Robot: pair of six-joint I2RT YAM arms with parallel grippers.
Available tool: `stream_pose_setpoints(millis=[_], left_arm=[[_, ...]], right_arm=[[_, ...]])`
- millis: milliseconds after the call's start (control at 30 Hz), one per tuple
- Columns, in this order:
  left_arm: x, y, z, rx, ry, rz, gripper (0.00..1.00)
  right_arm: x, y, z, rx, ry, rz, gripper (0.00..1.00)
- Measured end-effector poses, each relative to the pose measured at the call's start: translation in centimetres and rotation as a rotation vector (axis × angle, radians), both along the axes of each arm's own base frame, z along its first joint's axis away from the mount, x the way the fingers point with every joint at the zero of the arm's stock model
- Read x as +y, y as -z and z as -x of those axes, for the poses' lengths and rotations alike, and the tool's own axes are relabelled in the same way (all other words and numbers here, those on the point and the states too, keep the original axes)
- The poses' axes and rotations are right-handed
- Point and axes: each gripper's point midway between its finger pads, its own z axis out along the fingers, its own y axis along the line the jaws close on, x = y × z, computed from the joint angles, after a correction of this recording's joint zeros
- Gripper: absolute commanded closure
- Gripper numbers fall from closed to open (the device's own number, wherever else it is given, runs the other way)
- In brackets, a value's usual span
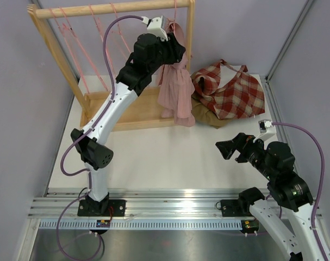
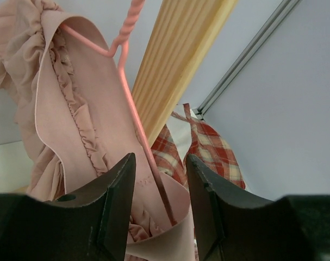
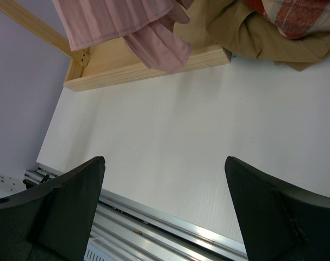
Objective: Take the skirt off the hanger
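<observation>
A pale pink ruffled skirt (image 1: 175,92) hangs on a pink wire hanger (image 2: 126,87) at the right end of the wooden rack (image 1: 116,8). My left gripper (image 1: 178,48) is raised to the skirt's top. In the left wrist view its jaws (image 2: 160,157) straddle the hanger's sloping wire and the skirt's waistband (image 2: 175,239), with a gap on each side of the wire. The skirt's hem (image 3: 154,46) drapes onto the rack's base. My right gripper (image 1: 230,148) hovers high over the table, wide open (image 3: 165,160) with nothing between its fingers.
Several bare pink hangers (image 1: 94,27) hang along the rack's rail. A red plaid garment (image 1: 232,89) lies heaped on a tan cloth (image 1: 205,115) right of the rack. The rack's right post (image 2: 175,60) stands just behind the hanger. An aluminium rail (image 1: 175,209) borders the near edge.
</observation>
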Motion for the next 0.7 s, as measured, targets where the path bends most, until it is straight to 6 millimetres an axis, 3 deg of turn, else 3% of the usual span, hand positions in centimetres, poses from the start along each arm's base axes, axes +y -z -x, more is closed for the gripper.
stream_pose_setpoints(millis=[33, 133, 167, 300, 467, 567, 700], left_arm=[[-0.1, 0.3, -0.1, 0.006, -0.002, -0.004, 0.55], [-0.1, 1.0, -0.4, 0.021, -0.007, -0.009, 0.93], [-0.1, 1.0, -0.5, 0.023, -0.011, -0.009, 1.00], [0.8, 1.7, -0.8, 0.045, -0.057, -0.033, 1.00], [2.5, 0.8, -0.1, 0.049, -0.110, -0.077, 1.00], [4.0, -0.9, 1.3, 0.031, -0.132, -0.090, 1.00], [6.8, -5.8, 4.4, -0.045, -0.164, -0.050, 1.00]], right_arm=[[0.0, 0.0, 0.0, 0.000, 0.000, 0.000, 0.01], [0.0, 0.0, 0.0, 0.000, 0.000, 0.000, 0.01], [0.0, 0.0, 0.0, 0.000, 0.000, 0.000, 0.00], [0.0, 0.0, 0.0, 0.000, 0.000, 0.000, 0.01], [0.1, 0.0, -0.1, 0.000, -0.005, 0.003, 0.01], [0.8, 0.0, -0.6, 0.013, -0.028, -0.001, 0.01], [2.9, -1.2, -2.5, 0.025, -0.096, -0.024, 0.01]])
